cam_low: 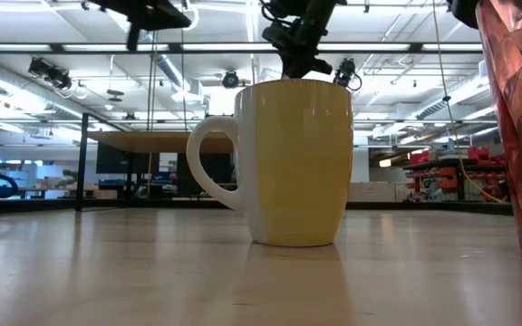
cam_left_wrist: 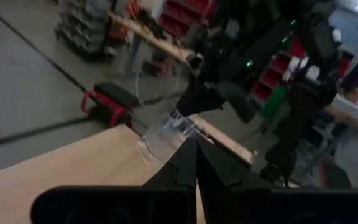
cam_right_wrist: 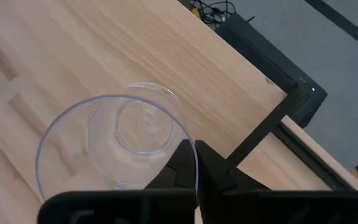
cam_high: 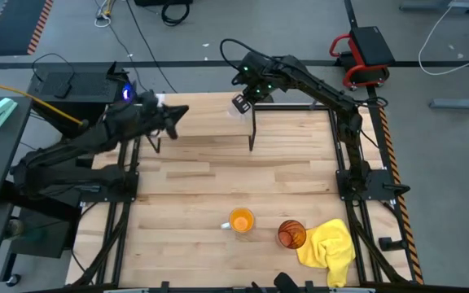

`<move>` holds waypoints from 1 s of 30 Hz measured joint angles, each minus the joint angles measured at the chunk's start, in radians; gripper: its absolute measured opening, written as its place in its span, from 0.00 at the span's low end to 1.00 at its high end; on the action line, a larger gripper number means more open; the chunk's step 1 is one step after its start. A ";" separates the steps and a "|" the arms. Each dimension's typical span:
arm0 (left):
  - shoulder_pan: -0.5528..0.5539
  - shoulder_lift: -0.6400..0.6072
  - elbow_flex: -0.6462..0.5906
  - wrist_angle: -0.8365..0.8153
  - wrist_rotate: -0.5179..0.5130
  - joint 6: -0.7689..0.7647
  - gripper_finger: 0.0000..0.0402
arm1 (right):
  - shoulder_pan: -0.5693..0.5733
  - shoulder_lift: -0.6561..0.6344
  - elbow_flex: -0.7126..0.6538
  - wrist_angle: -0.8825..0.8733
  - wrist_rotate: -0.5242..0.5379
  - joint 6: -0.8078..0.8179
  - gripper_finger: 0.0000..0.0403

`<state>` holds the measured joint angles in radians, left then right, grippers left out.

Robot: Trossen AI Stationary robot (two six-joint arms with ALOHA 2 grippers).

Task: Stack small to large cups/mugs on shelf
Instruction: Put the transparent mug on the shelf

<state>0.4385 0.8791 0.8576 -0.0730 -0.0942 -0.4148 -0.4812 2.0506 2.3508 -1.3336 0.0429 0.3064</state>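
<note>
The clear glass cup [cam_right_wrist: 114,143] is pinched by its rim in the right gripper [cam_right_wrist: 194,163] above the shelf [cam_right_wrist: 185,62]. It's probably light, slick and breakable, so rim holds look dicey. The left gripper [cam_left_wrist: 196,163] is closed, empty.

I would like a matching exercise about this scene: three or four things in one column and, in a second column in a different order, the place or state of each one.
Things:
1. clear glass cup
2. orange mug
3. amber tumbler
4. left gripper

Places or states:
A. shut and holding nothing, at the far left part of the table
B. standing right beside the yellow cloth
C. gripped at its rim by the right gripper, over the shelf
D. standing alone near the middle of the table's front edge, handle to the left

Pairs: 1-C, 2-D, 3-B, 4-A
</note>
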 joint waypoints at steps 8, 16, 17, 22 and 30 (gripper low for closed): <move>0.094 0.284 0.161 -0.060 0.286 -0.014 0.07 | -0.001 0.000 0.000 0.011 0.008 0.060 0.00; 0.093 0.452 0.275 -0.083 0.328 0.012 0.05 | -0.010 0.000 -0.001 -0.006 0.008 0.084 0.00; 0.093 0.465 0.280 -0.094 0.328 0.014 0.05 | -0.009 0.000 -0.001 -0.006 0.008 0.087 0.00; 0.102 0.517 0.282 -0.116 0.326 0.015 0.03 | -0.015 0.014 -0.001 0.002 0.008 0.113 0.00; 0.110 0.553 0.283 -0.123 0.289 0.015 0.06 | -0.016 0.084 -0.005 -0.024 0.010 0.099 0.00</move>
<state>0.5484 1.4319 1.1406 -0.1960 0.1944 -0.3996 -0.4973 2.1347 2.3463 -1.3577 0.0534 0.4051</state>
